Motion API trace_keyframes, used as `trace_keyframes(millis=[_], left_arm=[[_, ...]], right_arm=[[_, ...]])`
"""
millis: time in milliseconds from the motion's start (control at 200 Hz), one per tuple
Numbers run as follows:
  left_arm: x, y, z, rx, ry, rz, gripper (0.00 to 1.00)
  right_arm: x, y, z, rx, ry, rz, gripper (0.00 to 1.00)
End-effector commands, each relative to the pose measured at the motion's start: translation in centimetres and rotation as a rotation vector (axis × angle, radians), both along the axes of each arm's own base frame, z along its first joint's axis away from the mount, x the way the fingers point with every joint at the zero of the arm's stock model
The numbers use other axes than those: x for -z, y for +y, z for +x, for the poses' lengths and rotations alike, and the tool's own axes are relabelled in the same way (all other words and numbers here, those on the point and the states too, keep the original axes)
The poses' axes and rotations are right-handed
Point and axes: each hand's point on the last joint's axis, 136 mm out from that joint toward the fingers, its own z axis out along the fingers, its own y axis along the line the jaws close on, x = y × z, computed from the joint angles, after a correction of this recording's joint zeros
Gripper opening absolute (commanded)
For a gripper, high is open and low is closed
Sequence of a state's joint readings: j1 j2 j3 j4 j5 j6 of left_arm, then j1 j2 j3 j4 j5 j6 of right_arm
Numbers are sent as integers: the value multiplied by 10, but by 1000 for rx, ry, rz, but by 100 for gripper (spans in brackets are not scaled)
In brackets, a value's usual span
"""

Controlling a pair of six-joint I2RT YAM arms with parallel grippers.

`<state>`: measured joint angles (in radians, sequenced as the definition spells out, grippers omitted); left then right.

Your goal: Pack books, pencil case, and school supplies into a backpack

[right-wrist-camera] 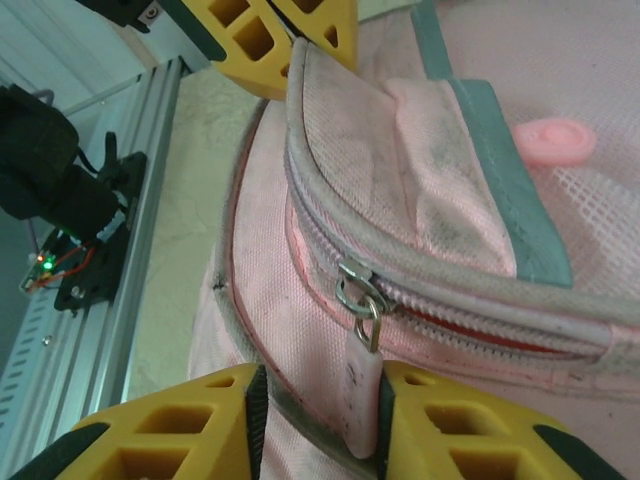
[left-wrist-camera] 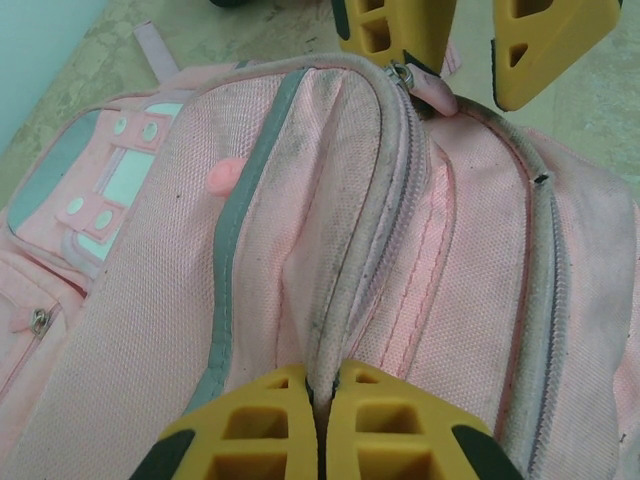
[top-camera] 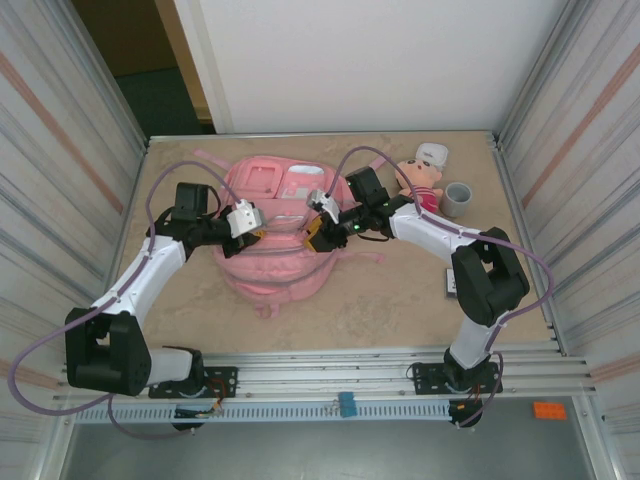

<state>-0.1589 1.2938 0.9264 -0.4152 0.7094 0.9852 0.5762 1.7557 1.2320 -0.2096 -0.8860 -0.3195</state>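
The pink backpack (top-camera: 275, 270) lies flat mid-table. My left gripper (top-camera: 256, 232) (left-wrist-camera: 322, 400) is shut on a raised fold of the backpack (left-wrist-camera: 150, 300) along its grey zipper seam. My right gripper (top-camera: 320, 232) (right-wrist-camera: 320, 420) stands open around the pale pink zipper pull (right-wrist-camera: 360, 385) of the backpack (right-wrist-camera: 300, 260); the pull rests against one pad, with a gap to the other. The zipper beside it is parted a little, showing red inside. The left wrist view also catches the zipper pull (left-wrist-camera: 435, 92) with the right gripper (left-wrist-camera: 470, 50) around it. The books, pencil case and school supplies are out of view.
A pink plush doll (top-camera: 422, 180) and a grey cup (top-camera: 457, 199) sit right of the backpack near the back. A small dark item (top-camera: 450, 283) lies by the right arm. Striped curtains flank the table; an aluminium rail (right-wrist-camera: 110, 290) runs along the near edge.
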Motion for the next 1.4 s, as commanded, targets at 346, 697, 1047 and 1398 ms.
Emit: trace_keyframes(millis=[346, 697, 1047, 1398], left_arm=[[-36, -24, -5, 56, -76, -94, 0], [-25, -38, 19, -198, 27, 7, 0], [-30, -69, 14, -400, 228, -149, 0], [-17, -99, -11, -459, 494, -268, 0]], right_arm=[[3, 2, 16, 153, 48, -4, 18], [-15, 3, -11, 274, 205, -7, 0], [-8, 5, -43, 419, 569, -41, 0], [0, 11, -60, 529, 660, -70, 0]])
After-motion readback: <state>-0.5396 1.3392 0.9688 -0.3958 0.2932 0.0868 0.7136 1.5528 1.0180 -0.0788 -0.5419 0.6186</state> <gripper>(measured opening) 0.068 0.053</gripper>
